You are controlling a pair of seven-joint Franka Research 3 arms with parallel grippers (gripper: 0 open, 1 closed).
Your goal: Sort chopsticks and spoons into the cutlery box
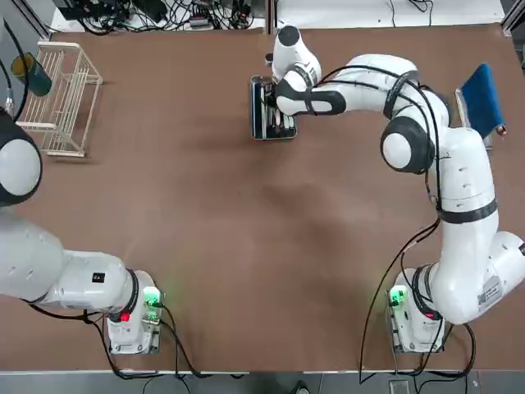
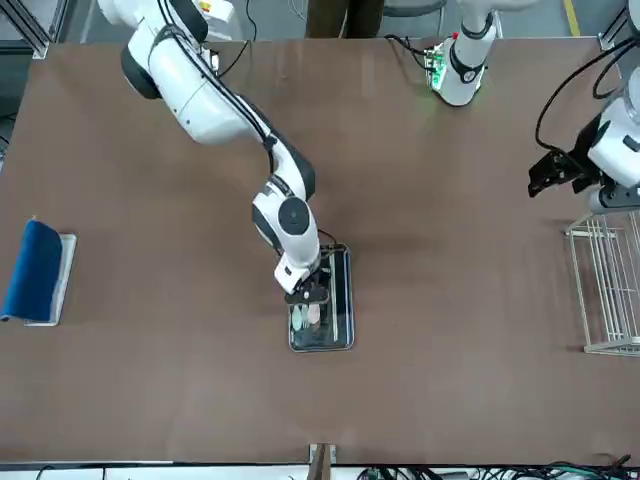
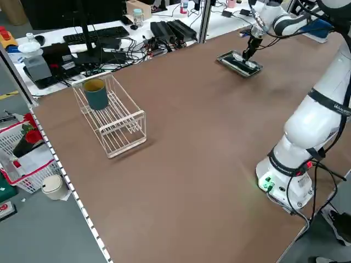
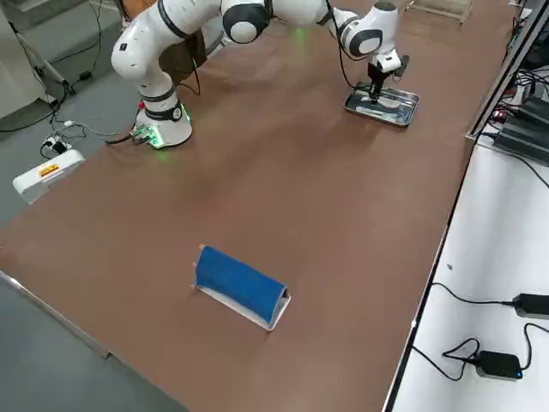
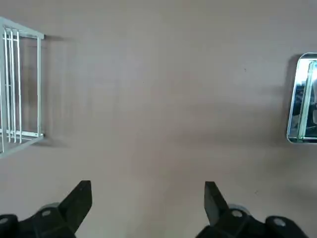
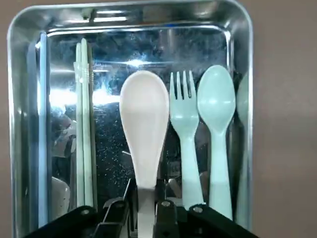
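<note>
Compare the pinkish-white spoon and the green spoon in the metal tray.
The pinkish-white spoon has the broader bowl; the green spoon's is slimmer.
The pinkish-white spoon's handle is between the right gripper's closed jaws, over the tray; the green spoon lies ungripped beside the fork.
Both have oval bowls pointing the same way.

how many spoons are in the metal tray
2: the white spoon between the shut right jaws, and the pale green spoon beyond the fork, on its far side from the chopsticks.

white spoon, mint-green fork, blue cloth
</note>
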